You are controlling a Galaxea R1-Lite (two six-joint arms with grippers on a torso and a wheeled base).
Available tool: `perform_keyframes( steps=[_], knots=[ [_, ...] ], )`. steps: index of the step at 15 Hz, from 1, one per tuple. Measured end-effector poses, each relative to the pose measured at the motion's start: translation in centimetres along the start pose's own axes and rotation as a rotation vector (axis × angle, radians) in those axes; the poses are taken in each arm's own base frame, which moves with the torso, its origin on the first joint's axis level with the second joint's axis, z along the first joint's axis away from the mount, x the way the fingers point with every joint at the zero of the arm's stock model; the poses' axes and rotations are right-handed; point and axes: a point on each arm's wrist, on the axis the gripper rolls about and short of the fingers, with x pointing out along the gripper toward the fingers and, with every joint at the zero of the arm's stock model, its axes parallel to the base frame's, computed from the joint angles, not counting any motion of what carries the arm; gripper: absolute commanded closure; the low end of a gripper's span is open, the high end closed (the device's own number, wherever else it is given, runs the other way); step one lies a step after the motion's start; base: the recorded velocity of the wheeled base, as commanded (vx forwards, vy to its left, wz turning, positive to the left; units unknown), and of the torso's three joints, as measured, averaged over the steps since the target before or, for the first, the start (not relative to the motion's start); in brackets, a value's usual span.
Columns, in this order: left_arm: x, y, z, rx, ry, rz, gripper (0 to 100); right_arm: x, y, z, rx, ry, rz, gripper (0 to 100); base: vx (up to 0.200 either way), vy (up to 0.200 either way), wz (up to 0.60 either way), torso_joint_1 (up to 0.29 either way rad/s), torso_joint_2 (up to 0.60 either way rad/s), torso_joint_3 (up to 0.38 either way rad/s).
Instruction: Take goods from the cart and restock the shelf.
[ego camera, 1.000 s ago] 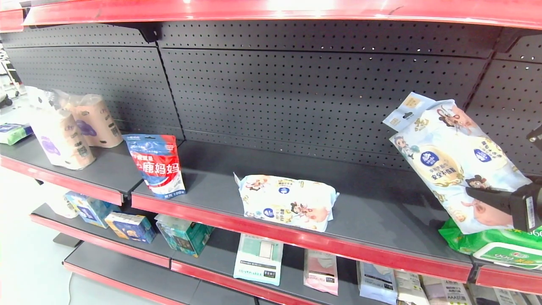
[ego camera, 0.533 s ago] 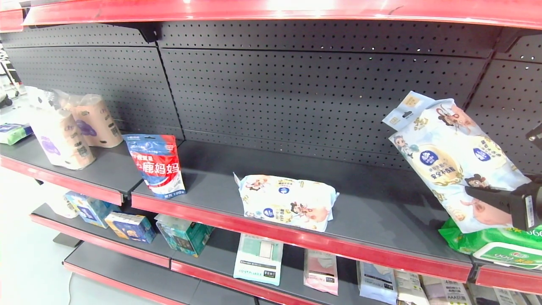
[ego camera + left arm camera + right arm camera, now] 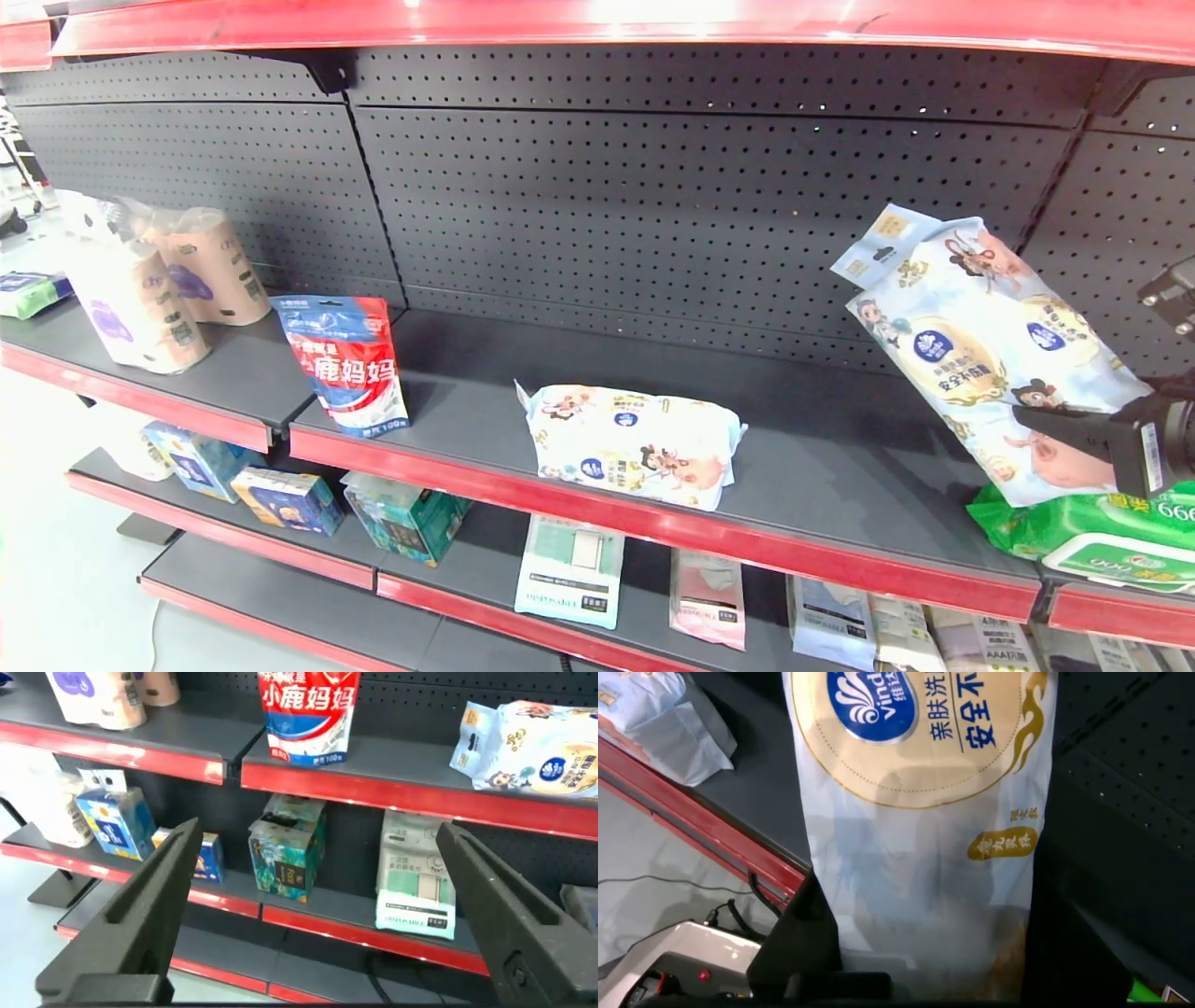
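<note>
Held pack (image 3: 980,355): soft, glossy film pouch, oblong, cartoon print, flat hang tab at its top corner. Right gripper (image 3: 1064,431) is clamped on the pouch's lower end. The pouch hangs tilted in the air, up and to the right of the matching pack (image 3: 635,446) that lies flat on the dark metal shelf (image 3: 840,467). Left gripper (image 3: 313,905): fingers spread wide, holding nothing, facing the tier below the lying pack. Compared with 1.0 s ago, the held pack is slightly nearer the lying pack.

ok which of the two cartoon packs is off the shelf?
The right pack, clamped in the right gripper above the green pack; the other pack lies on the shelf.
</note>
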Motion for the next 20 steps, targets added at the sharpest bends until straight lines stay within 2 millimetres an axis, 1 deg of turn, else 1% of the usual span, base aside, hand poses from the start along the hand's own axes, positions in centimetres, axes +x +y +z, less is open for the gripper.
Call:
perform_keyframes(
  steps=[2,3,6,9,14,20],
  knots=[
    [0.0,0.0,0.0,0.0,0.0,0.0,0,0.8,0.2,0.2,-0.011,0.003,0.043,100,0.0,0.0,0.0,0.0,0.0,0.0],
    [0.0,0.0,0.0,0.0,0.0,0.0,0,1.5,0.3,0.4,-0.018,0.001,0.06,100,0.0,0.0,0.0,0.0,0.0,0.0],
    [0.0,0.0,0.0,0.0,-0.001,0.0,0,4.5,0.4,1.6,-0.047,-0.087,0.104,100,0.0,0.0,0.0,0.0,0.0,0.0],
    [0.0,0.0,0.0,0.0,-0.001,0.0,0,7.8,0.6,1.6,-0.111,-0.085,0.18,100,0.0,0.0,0.0,0.0,0.0,0.0],
    [0.0,0.0,0.0,0.0,-0.001,0.0,0,11.9,0.3,2.6,-0.188,-0.093,0.264,100,0.0,0.0,0.0,0.0,0.0,0.0],
    [0.0,0.0,0.0,0.0,-0.001,0.0,0,16.8,0.0,3.7,-0.31,-0.101,0.285,100,0.0,0.0,0.0,0.0,0.0,0.0]
  ],
)
